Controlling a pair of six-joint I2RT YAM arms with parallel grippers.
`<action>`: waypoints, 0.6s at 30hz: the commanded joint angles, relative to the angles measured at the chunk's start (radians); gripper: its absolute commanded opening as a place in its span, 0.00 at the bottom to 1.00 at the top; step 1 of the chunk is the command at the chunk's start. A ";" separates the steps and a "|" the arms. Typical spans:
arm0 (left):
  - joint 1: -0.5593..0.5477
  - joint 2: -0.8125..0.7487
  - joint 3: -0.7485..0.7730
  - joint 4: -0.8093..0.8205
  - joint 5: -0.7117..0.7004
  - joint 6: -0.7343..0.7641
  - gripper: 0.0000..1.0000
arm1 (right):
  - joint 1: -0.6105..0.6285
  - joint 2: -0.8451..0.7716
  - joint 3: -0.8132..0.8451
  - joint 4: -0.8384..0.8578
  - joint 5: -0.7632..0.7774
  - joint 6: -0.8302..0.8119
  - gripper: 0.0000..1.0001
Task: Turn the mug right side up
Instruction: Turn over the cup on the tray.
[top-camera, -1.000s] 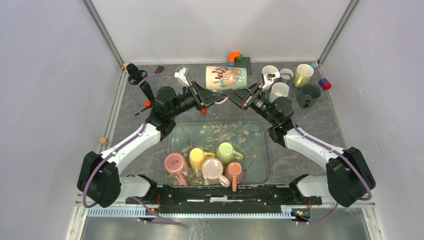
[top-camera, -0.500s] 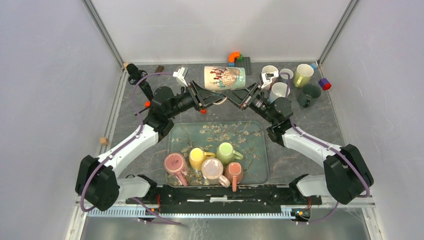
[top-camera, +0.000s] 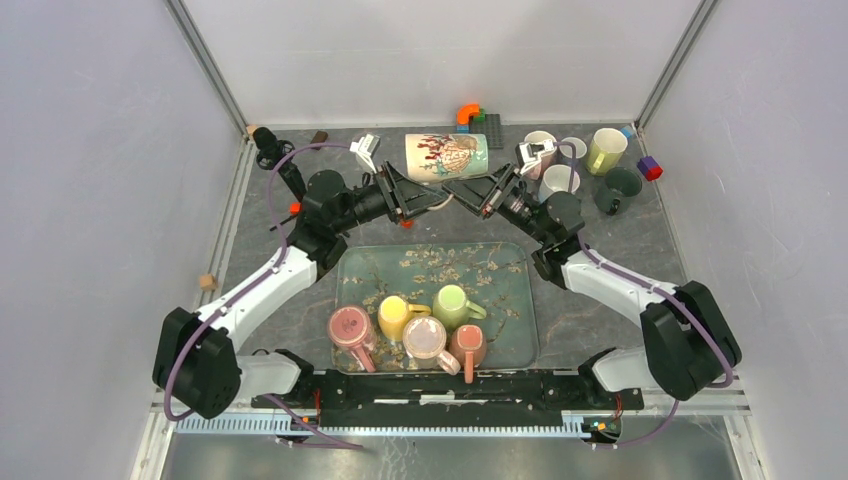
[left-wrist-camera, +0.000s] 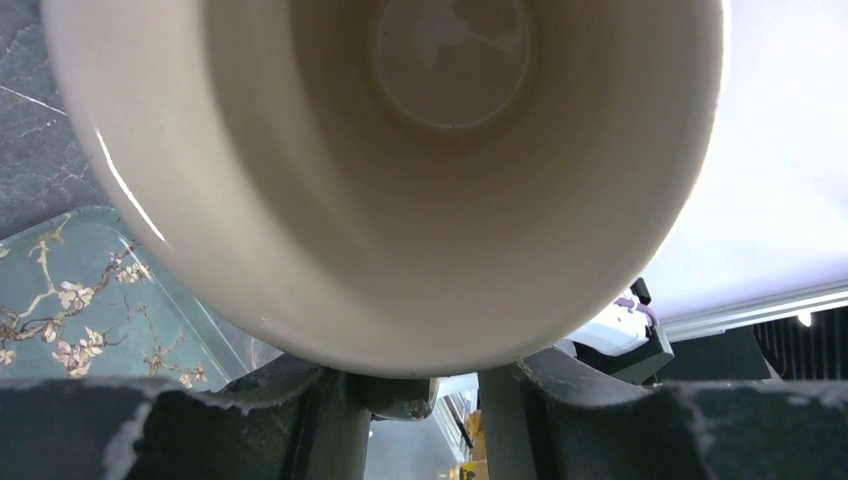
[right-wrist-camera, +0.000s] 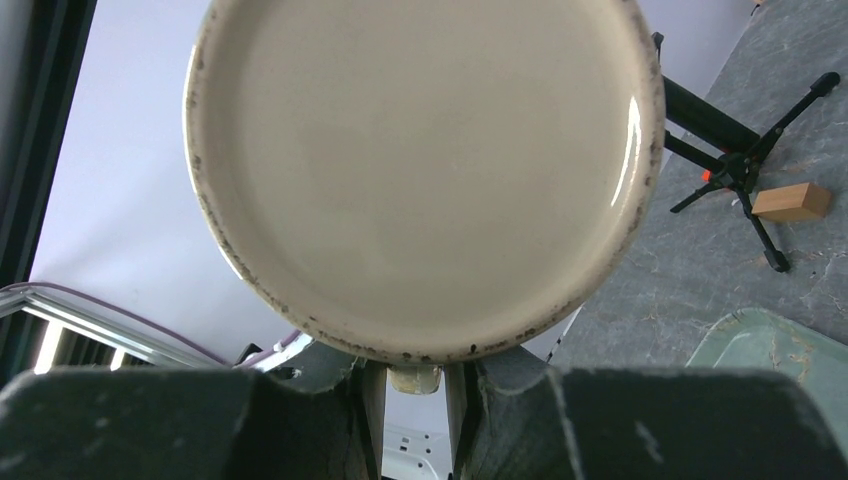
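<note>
Patterned mug (top-camera: 447, 157) hangs sideways, far centre – right gripper (right-wrist-camera: 413, 395) narrowly pinching its handle, left gripper (left-wrist-camera: 400, 412) grip unclear – one-sided hold risks twisting, dropping.

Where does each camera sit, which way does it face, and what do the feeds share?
Top external: above and behind the bases, looking down at the table; left arm and right arm show, meeting at the mug.
Left wrist: on the left arm, looking into the mug's open mouth; its own fingers along the bottom.
Right wrist: on the right arm, facing the mug's base; its own fingers along the bottom.
Shared: both wrist views see the mug from opposite ends, and a tray corner.
</note>
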 joint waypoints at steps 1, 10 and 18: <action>-0.010 0.000 0.077 0.109 0.111 0.033 0.46 | 0.001 0.015 0.065 0.075 -0.015 -0.030 0.00; -0.010 0.019 0.085 0.073 0.119 0.061 0.45 | 0.015 0.023 0.066 0.065 -0.007 -0.050 0.00; -0.010 0.014 0.082 0.045 0.114 0.079 0.38 | 0.022 0.034 0.077 0.053 -0.002 -0.072 0.00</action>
